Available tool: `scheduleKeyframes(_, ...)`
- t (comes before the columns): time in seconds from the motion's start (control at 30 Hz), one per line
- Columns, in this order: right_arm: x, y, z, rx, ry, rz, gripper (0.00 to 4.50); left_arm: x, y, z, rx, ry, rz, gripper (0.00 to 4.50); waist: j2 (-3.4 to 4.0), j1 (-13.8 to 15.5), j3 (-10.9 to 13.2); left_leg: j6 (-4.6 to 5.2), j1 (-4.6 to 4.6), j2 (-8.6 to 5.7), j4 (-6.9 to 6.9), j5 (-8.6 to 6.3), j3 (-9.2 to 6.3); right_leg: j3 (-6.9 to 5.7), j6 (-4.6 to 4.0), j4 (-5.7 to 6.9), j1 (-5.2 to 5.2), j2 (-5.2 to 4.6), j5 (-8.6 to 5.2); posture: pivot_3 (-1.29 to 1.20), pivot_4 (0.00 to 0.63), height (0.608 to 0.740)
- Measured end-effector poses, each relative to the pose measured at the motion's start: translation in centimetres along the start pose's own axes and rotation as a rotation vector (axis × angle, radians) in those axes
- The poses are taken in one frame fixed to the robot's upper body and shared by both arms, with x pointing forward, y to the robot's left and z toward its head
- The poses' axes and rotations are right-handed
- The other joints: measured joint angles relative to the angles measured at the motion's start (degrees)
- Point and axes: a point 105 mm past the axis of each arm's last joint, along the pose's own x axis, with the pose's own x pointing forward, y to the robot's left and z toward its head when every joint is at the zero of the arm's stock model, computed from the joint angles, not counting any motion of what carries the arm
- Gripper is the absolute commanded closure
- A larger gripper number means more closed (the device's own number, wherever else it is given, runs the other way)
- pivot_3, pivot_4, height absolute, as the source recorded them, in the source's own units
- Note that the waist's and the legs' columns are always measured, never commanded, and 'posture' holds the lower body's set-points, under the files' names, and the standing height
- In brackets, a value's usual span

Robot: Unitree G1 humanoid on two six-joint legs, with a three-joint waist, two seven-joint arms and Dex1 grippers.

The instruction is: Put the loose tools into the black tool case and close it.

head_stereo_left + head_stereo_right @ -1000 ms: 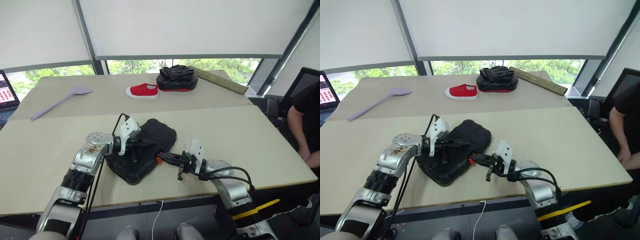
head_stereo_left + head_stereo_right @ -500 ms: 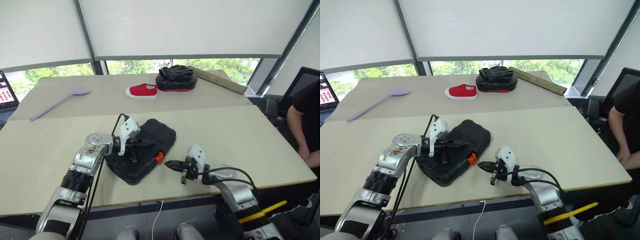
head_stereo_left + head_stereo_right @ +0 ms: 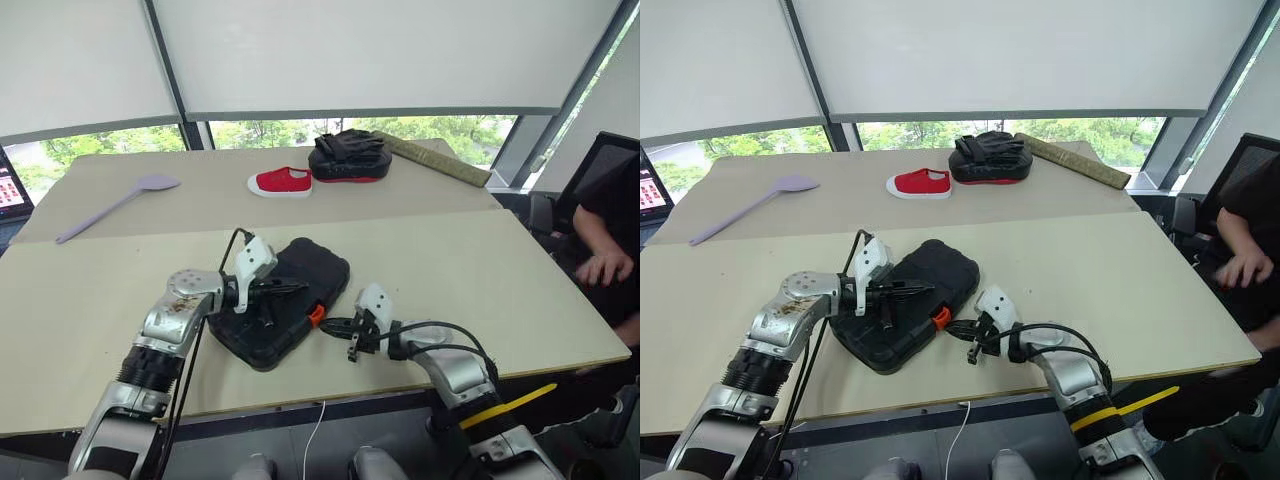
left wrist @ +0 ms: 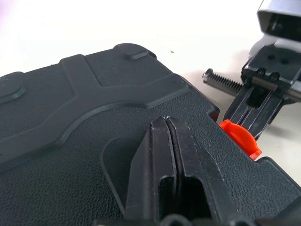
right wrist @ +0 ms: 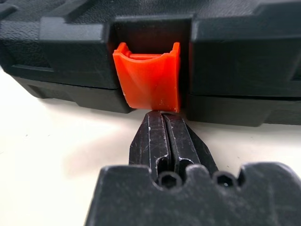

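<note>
Black hard plastic marks the tool case [image 3: 283, 313], which lies with its lid up, a little below the middle of the left eye view, on the near half of a pale tan table [image 3: 480, 270]. The left gripper [image 3: 296, 288] rests on the lid, fingers pressed together on nothing. The right gripper [image 3: 330, 325], likewise clenched and empty, points at the orange latch [image 3: 316, 316] on the case's near edge. In the upper part of the frame lie a red shoe [image 3: 280, 182], a black padded mitt [image 3: 350, 157] and, at upper left, a lilac spoon [image 3: 108, 208]. A person's hand [image 3: 602, 266] shows at the right edge.

The right eye view gives the same layout, the case sitting slightly left of centre.

In the left wrist view the textured lid fills the lower left, with the left gripper's fingers [image 4: 160, 174] flat against each other upon it. The latch shows at centre right, and the right gripper stands just beyond it at upper right.

In the right wrist view the latch sits at the centre, set in a notch between lid and base, its lower end flared outward. The right gripper's tips, tight together, meet its lower edge; whether they touch it is hard to tell.
</note>
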Motion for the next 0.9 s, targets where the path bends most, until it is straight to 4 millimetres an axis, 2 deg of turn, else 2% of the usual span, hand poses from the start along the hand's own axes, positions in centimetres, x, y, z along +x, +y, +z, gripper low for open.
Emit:
scheduleKeyframes(0.1,-0.9,0.2,0.8,-0.020,-0.033,0.020,3.78,-1.1,-0.3,-0.1,0.005,-0.032,0.006,4.50,0.05,-0.7,0.0,-0.03,0.01,0.04,-0.04,-0.16,0.00,0.10,-0.07,0.01,-0.07,0.04,-0.04,0.00,0.150,0.740)
scheduleKeyframes(0.13,-2.0,0.5,1.6,-0.067,-0.046,0.050,3.47,-1.9,-0.6,-0.1,0.017,-0.067,0.010,3.96,0.08,-0.7,0.0,-0.06,0.05,0.04,-0.07,-0.23,-0.04,0.14,-0.07,0.01,-0.01,0.06,-0.08,0.00,0.150,0.740)
scheduleKeyframes(0.17,-2.6,0.6,1.9,-0.091,-0.048,0.061,3.05,-2.3,-0.6,-0.2,0.014,-0.089,0.016,3.76,0.08,-0.6,0.0,-0.10,0.09,0.04,-0.07,-0.26,-0.05,0.12,-0.05,0.01,0.03,0.09,-0.13,0.00,0.150,0.740)
scheduleKeyframes(0.2,-3.7,0.7,2.2,-0.127,-0.052,0.067,2.93,-3.5,-0.6,0.1,0.009,-0.150,0.037,3.62,0.08,-0.5,0.0,-0.14,0.04,0.07,-0.07,-0.29,-0.05,0.12,-0.06,0.00,-0.03,0.10,-0.15,0.00,0.150,0.740)
scheduleKeyframes(0.23,-4.6,0.7,2.2,-0.138,-0.053,0.065,2.37,-4.6,-0.6,0.0,-0.008,-0.184,0.056,3.02,0.03,-0.2,0.1,-0.18,-0.01,0.08,-0.07,-0.32,-0.06,0.07,-0.07,0.00,-0.04,0.10,-0.21,0.00,0.150,0.740)
scheduleKeyframes(0.3,-6.5,0.7,1.8,-0.150,-0.041,0.059,1.73,-7.3,-0.5,-0.1,-0.022,-0.213,0.088,2.36,-0.14,0.1,0.3,-0.21,-0.16,0.09,-0.04,-0.33,-0.06,0.01,-0.09,0.00,-0.17,0.08,-0.23,0.00,0.150,0.740)
scheduleKeyframes(0.4,-9.4,0.1,1.5,-0.197,-0.006,0.035,0.69,-11.1,-0.5,-1.5,-0.007,-0.120,0.147,1.25,-0.26,0.8,0.5,-0.21,-0.75,0.00,0.10,-0.32,0.02,0.06,-0.05,0.01,-0.77,-0.06,-0.17,0.00,0.150,0.740)
scheduleKeyframes(0.43,-10.1,-0.1,1.5,-0.213,0.002,0.023,0.43,-11.8,-0.3,-1.7,0.001,-0.094,0.168,1.07,-0.30,1.1,0.5,-0.21,-0.83,-0.01,0.16,-0.32,0.03,0.05,-0.07,0.01,-0.82,-0.07,-0.13,0.00,0.150,0.740)
scheduleKeyframes(0.47,-10.8,-0.5,1.8,-0.261,0.008,0.023,0.04,-12.9,0.2,-2.0,0.021,-0.062,0.219,0.59,-0.39,1.3,0.6,-0.21,-0.84,-0.03,0.20,-0.32,0.04,0.04,-0.06,0.00,-0.84,-0.10,-0.10,0.00,0.150,0.740)
scheduleKeyframes(0.5,-11.4,-0.7,1.9,-0.289,0.014,0.020,0.00,-13.9,0.8,-2.3,0.022,-0.043,0.264,0.30,-0.43,1.4,0.6,-0.21,-0.84,-0.04,0.21,-0.32,0.05,0.04,-0.04,-0.01,-0.84,-0.11,-0.10,0.00,0.150,0.740)
scheduleKeyframes(0.53,-12.3,-1.4,2.0,-0.323,0.027,0.004,0.00,-15.9,1.6,-2.9,0.021,-0.003,0.352,0.07,-0.55,1.5,0.7,-0.21,-0.84,-0.04,0.20,-0.32,0.06,0.02,-0.03,-0.03,-0.84,-0.12,-0.10,0.00,0.150,0.740)
scheduleKeyframes(0.6,-14.7,-3.0,1.8,-0.365,0.066,-0.057,0.00,-19.8,2.0,-5.1,0.007,0.114,0.495,0.07,-0.60,1.5,0.8,-0.22,-0.84,-0.05,0.15,-0.33,0.15,-0.01,-0.09,-0.17,-0.86,-0.26,-0.07,0.00,0.150,0.740)
scheduleKeyframes(0.67,-15.8,-3.9,1.7,-0.398,0.093,-0.083,0.00,-21.3,1.3,-6.8,0.032,0.211,0.548,0.07,-0.61,1.5,0.9,-0.30,-0.84,-0.06,0.12,-0.38,0.20,-0.01,-0.30,-0.24,-0.86,-0.33,0.05,0.00,0.150,0.740)
scheduleKeyframes(0.77,-16.9,-4.5,1.1,-0.431,0.123,-0.091,0.00,-21.8,-0.2,-8.8,0.081,0.278,0.576,0.07,-0.77,1.9,1.0,-0.36,-0.92,0.00,0.09,-0.44,0.25,-0.06,-0.36,-0.29,-0.91,-0.33,0.04,0.00,0.150,0.740)
scheduleKeyframes(0.9,-17.1,-4.6,0.9,-0.463,0.125,-0.082,0.00,-21.3,-0.5,-8.2,0.105,0.239,0.602,0.07,-0.79,3.0,1.0,-0.37,-0.94,0.05,0.10,-0.44,0.26,-0.12,-0.41,-0.24,-0.93,-0.30,0.02,0.00,0.150,0.740)
